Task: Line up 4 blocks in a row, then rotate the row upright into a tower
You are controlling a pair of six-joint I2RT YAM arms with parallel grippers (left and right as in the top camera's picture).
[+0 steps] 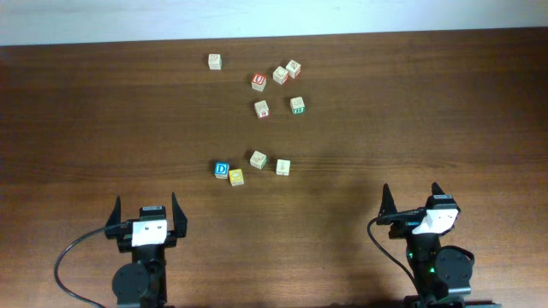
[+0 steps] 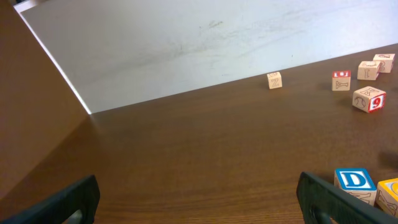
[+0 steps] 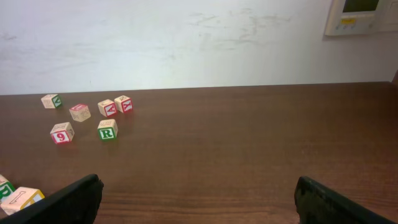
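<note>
L gripper [image 1: 145,204] and R gripper [image 1: 411,192], black two-finger type, hang parked w/ jaws wide apart, empty, prob start pose, nearside of blue-faced wooden "D" cube [image 1: 222,169]; yellow-faced wooden cube [image 1: 236,176] just right of it, pale wood cube [image 1: 258,159] and second pale wood cube [image 1: 283,167] further right, all untouched.

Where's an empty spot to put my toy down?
Bare brown tabletop lies left of the blue-faced wooden D cube and right of the near row's last pale wooden cube. Crowded: around the red-faced wooden cube.
</note>
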